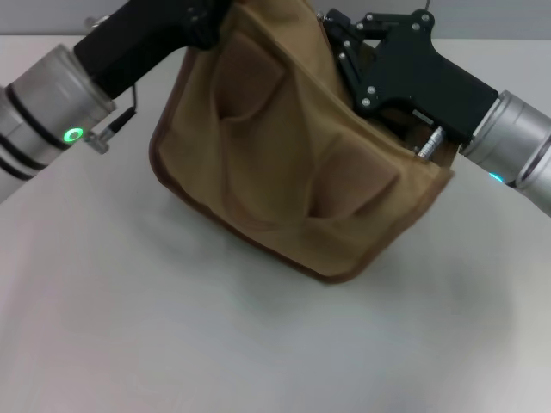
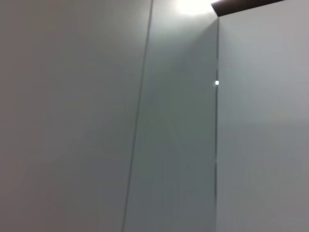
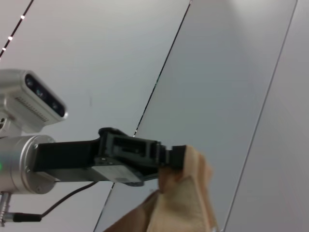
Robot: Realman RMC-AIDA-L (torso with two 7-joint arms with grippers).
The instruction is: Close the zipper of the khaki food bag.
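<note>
The khaki food bag hangs tilted above the table, its face with two soft handles turned toward my head camera. My left gripper holds the bag's upper far-left corner. In the right wrist view that left gripper is shut on a fold of the bag's fabric. My right gripper reaches over the bag's top edge at the far right, its black body resting against the cloth. The zipper's metal pull shows at the bag's top edge.
A pale grey table spreads below and in front of the bag. The left wrist view shows only grey wall panels.
</note>
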